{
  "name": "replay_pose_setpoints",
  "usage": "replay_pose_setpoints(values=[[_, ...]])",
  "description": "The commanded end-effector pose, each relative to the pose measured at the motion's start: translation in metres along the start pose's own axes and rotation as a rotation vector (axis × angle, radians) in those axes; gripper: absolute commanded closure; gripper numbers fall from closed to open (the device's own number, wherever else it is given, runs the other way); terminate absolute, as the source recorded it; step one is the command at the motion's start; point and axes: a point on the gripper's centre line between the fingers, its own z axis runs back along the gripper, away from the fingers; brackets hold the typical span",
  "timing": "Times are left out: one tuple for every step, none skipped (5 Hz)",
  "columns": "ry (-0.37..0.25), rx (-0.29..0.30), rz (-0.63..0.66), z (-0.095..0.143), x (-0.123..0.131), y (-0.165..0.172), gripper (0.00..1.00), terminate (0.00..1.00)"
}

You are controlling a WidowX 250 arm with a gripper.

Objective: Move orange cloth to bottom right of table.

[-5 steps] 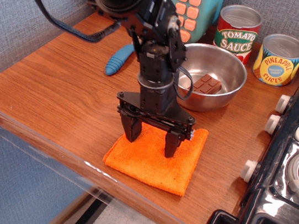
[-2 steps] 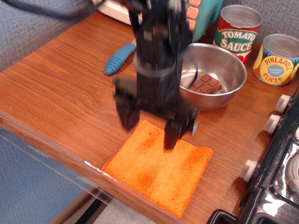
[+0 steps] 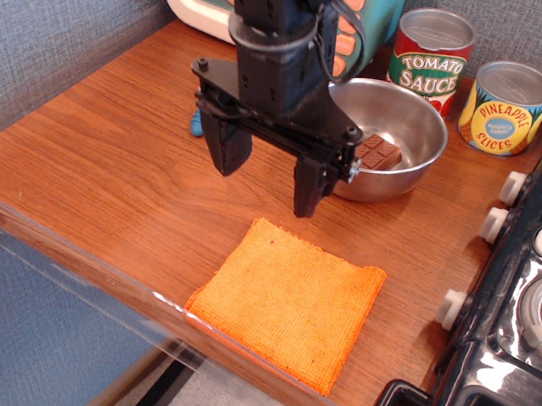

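— Where is the orange cloth [image 3: 287, 301]?
— Flat at the table's [image 3: 105, 160] front edge, near the stove [image 3: 527, 320].
— And the gripper [image 3: 266, 167]?
— Above it, wide open, holding nothing. It hides part of the bowl [image 3: 400, 145] and blue tool [image 3: 196, 122].

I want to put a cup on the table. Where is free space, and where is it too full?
The table is bare on its left half, between the grey wall, the front edge and the orange cloth. A narrow bare strip lies between the cloth and the stove. The back right is crowded: steel bowl, tomato sauce can, pineapple can.
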Motion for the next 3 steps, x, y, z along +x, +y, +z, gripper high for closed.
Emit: replay_pose_setpoints(values=[[-0.038,-0.007,0.010,0.0171,0.0050,0.0103,0.00,0.00],[-0.038,-0.007,0.010,0.0171,0.0050,0.0103,0.00,0.00],[-0.038,-0.007,0.010,0.0171,0.0050,0.0103,0.00,1.00]])
